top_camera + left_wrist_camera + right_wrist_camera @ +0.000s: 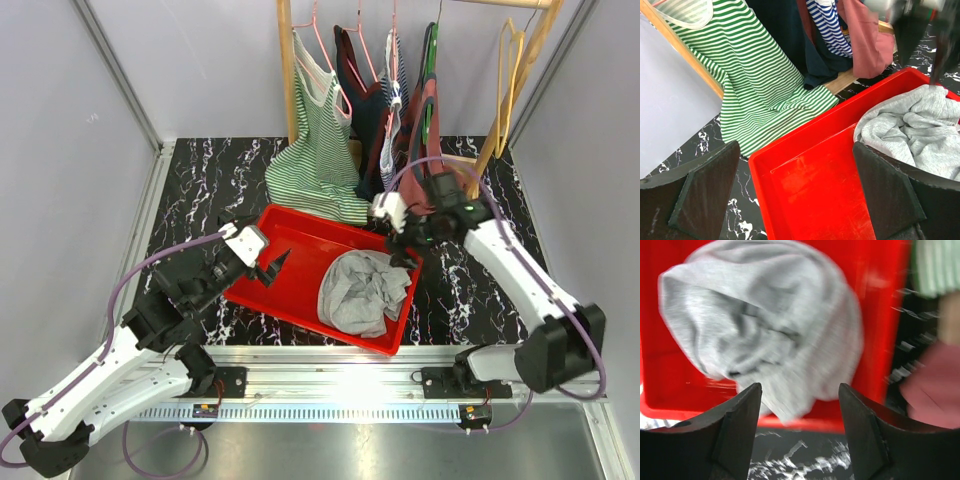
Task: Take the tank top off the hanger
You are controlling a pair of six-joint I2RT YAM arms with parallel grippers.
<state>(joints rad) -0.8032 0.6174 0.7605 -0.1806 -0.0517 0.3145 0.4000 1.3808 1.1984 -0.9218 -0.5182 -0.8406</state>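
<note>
Well, the right claw (pixel 405 250) (pixel 799 392) hangs with its jaws apart and nothing between them, poised over the far right end of the red bin (pixel 300 255) (pixel 655 380). Its wrist view is blurred, but the two dark pads frame the grey tank top (pixel 362 290) (pixel 765 325) lying directly below. That top is a crumpled heap inside the bin, filling its right half and off any hanger. Whether the fingertips graze the cloth cannot be told from above.

The left claw (pixel 272 268) (pixel 797 170) is spread wide as well, gripping nothing. It sits high above the bin's left end, with its pads reaching over the bare red floor (pixel 815 185). From its wrist view the grey tank top (pixel 920 130) shows on the right, bunched against the bin wall.

Beyond the bin's far rim, a green-striped top (pixel 320 150) (pixel 760 85) hangs from the wooden rack (pixel 286 70), its hem pooling on the black marbled tabletop (pixel 200 190) (pixel 747 210) and touching the bin's far edge. Beside it on the rail hang a navy garment (pixel 362 110), a blue-striped garment (pixel 393 70) (pixel 827 25) and a dusty-pink garment (pixel 425 120) (pixel 867 40). Yellow plastic hangers (pixel 512 70) hang at the rail's right end.
</note>
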